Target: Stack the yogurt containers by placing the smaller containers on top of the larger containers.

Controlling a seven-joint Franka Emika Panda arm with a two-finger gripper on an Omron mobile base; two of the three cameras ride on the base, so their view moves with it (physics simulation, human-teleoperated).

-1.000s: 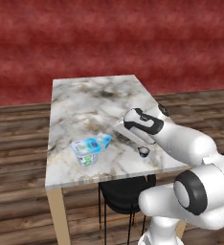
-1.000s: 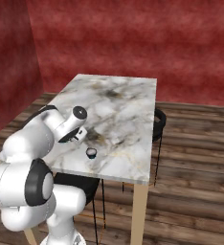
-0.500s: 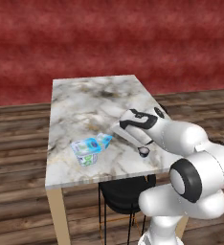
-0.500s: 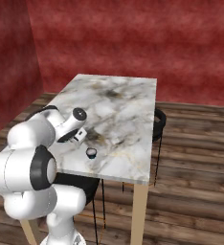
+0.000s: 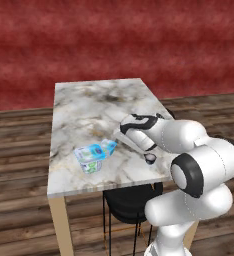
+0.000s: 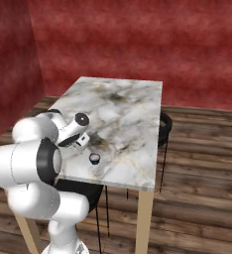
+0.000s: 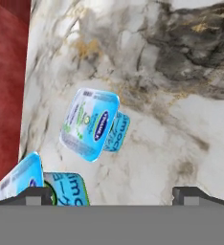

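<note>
We hold the gripper (image 7: 114, 194) fully open and empty, low over the marble table (image 5: 89, 102). The large tub (image 5: 89, 159) and the small teal tub (image 5: 109, 145) sit close together near the table's left front edge; the tiny dark cup (image 6: 94, 158) stands apart, near the arm. We judge all three light, thin-walled and easily tipped or crushed. Grasp the small teal tub across its side walls, below the rim, with gentle pressure.

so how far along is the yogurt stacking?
Nothing is stacked yet. The big blue-topped tub and the small light-blue tub sit side by side on the marble table, and the tiny dark cup stands apart. In hand: the end effector is open and empty, aimed at the tubs. Left: every grasp and placement.
</note>
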